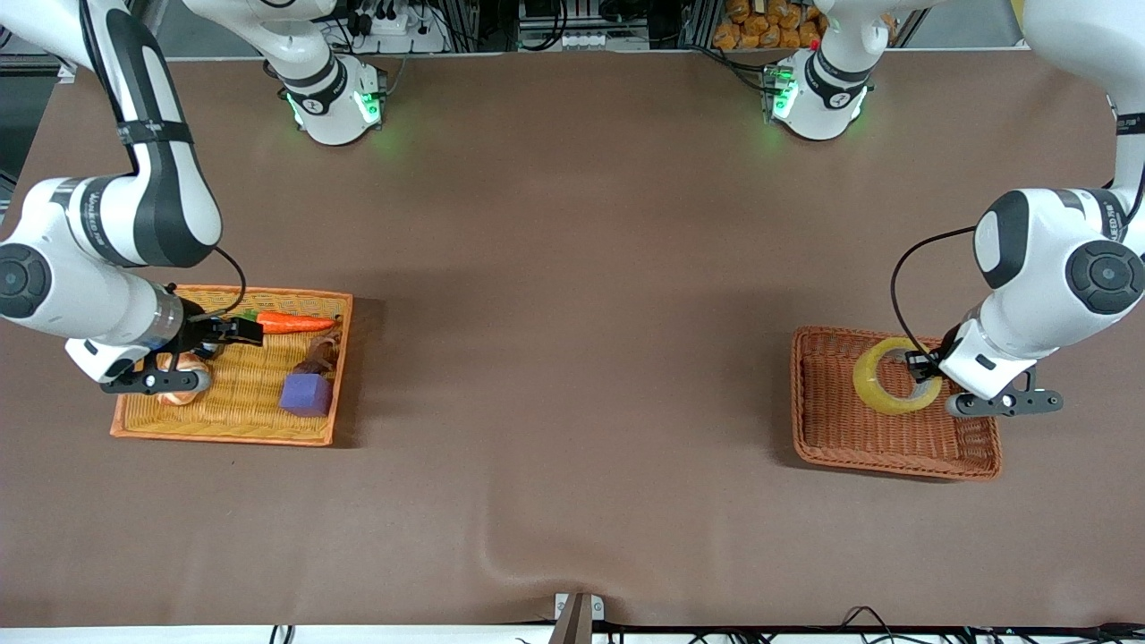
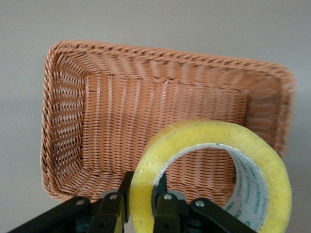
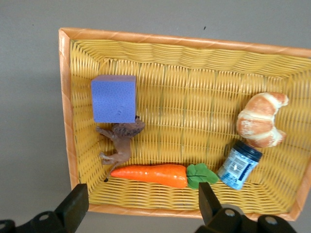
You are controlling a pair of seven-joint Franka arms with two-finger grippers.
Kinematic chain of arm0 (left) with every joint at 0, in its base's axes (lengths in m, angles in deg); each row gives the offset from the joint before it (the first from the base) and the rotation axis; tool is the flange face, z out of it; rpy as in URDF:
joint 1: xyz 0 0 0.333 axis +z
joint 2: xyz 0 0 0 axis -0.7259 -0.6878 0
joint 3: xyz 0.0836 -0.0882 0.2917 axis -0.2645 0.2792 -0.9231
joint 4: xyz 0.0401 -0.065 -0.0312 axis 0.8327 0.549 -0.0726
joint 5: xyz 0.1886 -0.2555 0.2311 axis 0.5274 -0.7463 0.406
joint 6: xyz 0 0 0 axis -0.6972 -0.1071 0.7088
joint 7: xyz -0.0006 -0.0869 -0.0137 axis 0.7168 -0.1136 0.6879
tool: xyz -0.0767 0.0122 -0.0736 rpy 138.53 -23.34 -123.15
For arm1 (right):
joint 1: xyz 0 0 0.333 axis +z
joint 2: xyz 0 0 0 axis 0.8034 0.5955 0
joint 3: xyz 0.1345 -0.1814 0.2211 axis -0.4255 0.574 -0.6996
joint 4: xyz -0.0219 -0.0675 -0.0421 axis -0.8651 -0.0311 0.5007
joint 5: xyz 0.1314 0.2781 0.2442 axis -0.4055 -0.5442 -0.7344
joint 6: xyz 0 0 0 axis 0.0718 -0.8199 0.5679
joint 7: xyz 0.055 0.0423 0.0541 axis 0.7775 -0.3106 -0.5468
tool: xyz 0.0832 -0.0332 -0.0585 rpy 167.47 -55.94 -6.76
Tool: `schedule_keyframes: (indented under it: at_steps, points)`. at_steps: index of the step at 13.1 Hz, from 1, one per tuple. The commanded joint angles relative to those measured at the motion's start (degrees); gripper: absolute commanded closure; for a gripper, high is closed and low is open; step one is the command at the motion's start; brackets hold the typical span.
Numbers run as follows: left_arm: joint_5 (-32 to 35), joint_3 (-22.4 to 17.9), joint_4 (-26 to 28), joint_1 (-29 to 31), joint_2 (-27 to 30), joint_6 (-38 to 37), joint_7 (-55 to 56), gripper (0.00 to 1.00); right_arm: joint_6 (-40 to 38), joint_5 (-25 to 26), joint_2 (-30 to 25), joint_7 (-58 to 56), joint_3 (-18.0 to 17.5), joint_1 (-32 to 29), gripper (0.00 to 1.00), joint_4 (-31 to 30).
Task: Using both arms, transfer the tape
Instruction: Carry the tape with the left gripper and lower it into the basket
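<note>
2 white jointed arms are observed, each banded in black at the joints, with round black caps on the elbow housings. Green indicator lights are lit on both bases. A black cable is looped along each forearm. The left gripper and the right gripper are finished in black, with silver screws visible on the finger mounts.

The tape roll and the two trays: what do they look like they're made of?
The tape looks like glossy, translucent yellowish plastic film wound on a grey-white core, probably card. The brown basket under it shows woven strands, likely wicker or plastic imitation, matte. The yellow basket is woven likewise, with a smooth orange rim.
</note>
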Motion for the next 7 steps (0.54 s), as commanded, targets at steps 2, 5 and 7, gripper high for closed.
schedule_keyframes:
  at_steps: [2,5,7]
  points:
    - [0.7,0.8,4.8,4.5,-3.7,10.9,-3.5,1.0,0.4,1.5,-4.7,-1.0,-1.0,-1.4,0.0,-3.1]
    - [0.8,0.8,4.0,4.6,-7.4,14.9,-3.5,0.63,-1.0,1.8,-6.1,-1.6,-1.0,-1.8,0.0,-2.7]
    - [0.8,0.8,2.6,4.3,-8.0,14.9,-3.3,0.0,-1.5,1.8,-7.5,-1.6,-1.1,-1.8,0.0,-2.5]
